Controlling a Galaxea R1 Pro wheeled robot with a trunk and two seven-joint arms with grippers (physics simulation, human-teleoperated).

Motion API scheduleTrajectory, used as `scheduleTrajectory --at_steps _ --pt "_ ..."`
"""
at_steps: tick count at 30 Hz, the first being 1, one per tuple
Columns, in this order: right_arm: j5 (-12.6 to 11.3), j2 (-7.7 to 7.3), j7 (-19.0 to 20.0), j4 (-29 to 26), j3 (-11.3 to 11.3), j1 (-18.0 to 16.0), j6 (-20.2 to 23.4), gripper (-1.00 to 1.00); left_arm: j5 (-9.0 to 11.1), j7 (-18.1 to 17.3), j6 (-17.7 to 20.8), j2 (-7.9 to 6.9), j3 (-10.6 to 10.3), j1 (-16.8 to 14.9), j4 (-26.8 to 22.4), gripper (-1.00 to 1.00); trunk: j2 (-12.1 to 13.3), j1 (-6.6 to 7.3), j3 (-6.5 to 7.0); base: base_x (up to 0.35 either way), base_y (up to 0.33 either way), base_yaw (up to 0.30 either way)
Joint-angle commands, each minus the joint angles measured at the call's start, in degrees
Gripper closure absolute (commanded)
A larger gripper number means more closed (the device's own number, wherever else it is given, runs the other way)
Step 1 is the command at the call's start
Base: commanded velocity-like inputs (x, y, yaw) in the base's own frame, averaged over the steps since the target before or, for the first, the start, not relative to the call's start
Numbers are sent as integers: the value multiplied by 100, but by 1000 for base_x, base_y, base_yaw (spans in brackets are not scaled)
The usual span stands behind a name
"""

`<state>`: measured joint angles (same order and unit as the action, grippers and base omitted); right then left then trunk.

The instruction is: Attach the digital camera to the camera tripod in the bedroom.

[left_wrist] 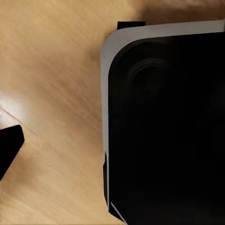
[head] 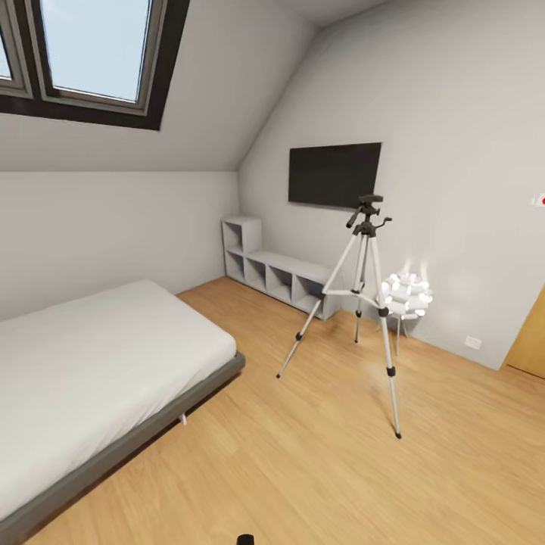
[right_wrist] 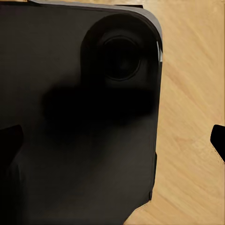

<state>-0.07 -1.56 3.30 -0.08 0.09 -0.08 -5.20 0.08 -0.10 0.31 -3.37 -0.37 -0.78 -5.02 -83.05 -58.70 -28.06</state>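
Bedroom seen from the head view: the camera tripod stands upright on the wood floor, right of centre, three thin silver legs spread, black head w/ handle on top. On that head sits a small black boxy piece; can't tell if it's the camera or just the mount. No red dot to be made out at this size.

Around the tripod: white ball-cluster lamp just beside its right front leg, lit, partly behind the leg. Grey cubby shelf along the back wall, behind the tripod's left leg. Black TV on the wall, its lower right corner just behind the tripod head. Bed w/ white mattress and grey frame at left, well apart from the tripod; open floor betw. them. Skylight in the sloped ceiling upper left. Wood door edge at far right.

Left wrist view: a dark rounded-corner panel, prob. the robot's own base, over the floor; one black tip of the left fingers at the edge. Right wrist view: same kind of dark panel, black tips of the right fingers at both sides. Both pairs hold nothing that shows; can't tell how wide they stand.
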Motion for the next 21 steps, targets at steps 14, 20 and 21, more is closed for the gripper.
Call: scheduleTrajectory --at_steps 14,20,21 --pt "-2 -2 20 0 -1 -1 -16 -100 3 16 205 -161 -3 -2 -465 -100 -2 -3 -135 131 0 0" --pt "-2 -2 19 0 -1 -1 -16 -100 5 -3 276 -203 -16 -1 -472 -100 -2 -3 -167 3 0 0" --pt "-2 -2 19 0 -1 -1 -16 -100 4 -4 280 -206 -18 -1 -473 -100 -2 -3 -169 1 0 0"
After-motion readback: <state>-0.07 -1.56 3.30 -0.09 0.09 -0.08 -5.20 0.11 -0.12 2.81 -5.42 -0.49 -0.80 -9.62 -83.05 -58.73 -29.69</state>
